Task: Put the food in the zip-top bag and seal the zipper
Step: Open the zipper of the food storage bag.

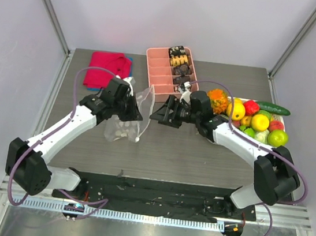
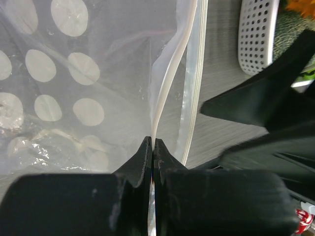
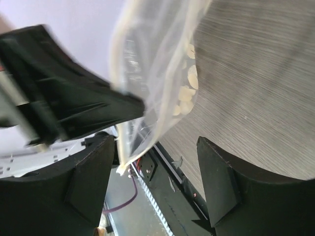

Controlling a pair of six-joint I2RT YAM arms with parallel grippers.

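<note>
The clear zip-top bag (image 1: 128, 117) with white polka dots hangs lifted off the table at centre left. My left gripper (image 1: 134, 110) is shut on its upper edge; in the left wrist view the jaws (image 2: 152, 143) pinch the white zipper strip (image 2: 170, 83). A small white knob (image 1: 136, 139) sits at the strip's low end. My right gripper (image 1: 159, 111) is open and empty, just right of the bag's mouth; its view shows the bag (image 3: 157, 73) ahead of its spread fingers (image 3: 157, 172). The food lies in the white basket (image 1: 281, 118): a red fruit (image 1: 251, 107), a bright green one (image 1: 278, 137) and a yellow-green one (image 1: 250, 132).
The basket also holds yellow fruits, a cucumber (image 1: 273, 108) and an orange piece (image 1: 217, 99). A pink tray (image 1: 165, 75) with dark and tan snacks stands at the back centre. A red cloth (image 1: 106, 69) lies at the back left. The basket's corner shows in the left wrist view (image 2: 256, 34).
</note>
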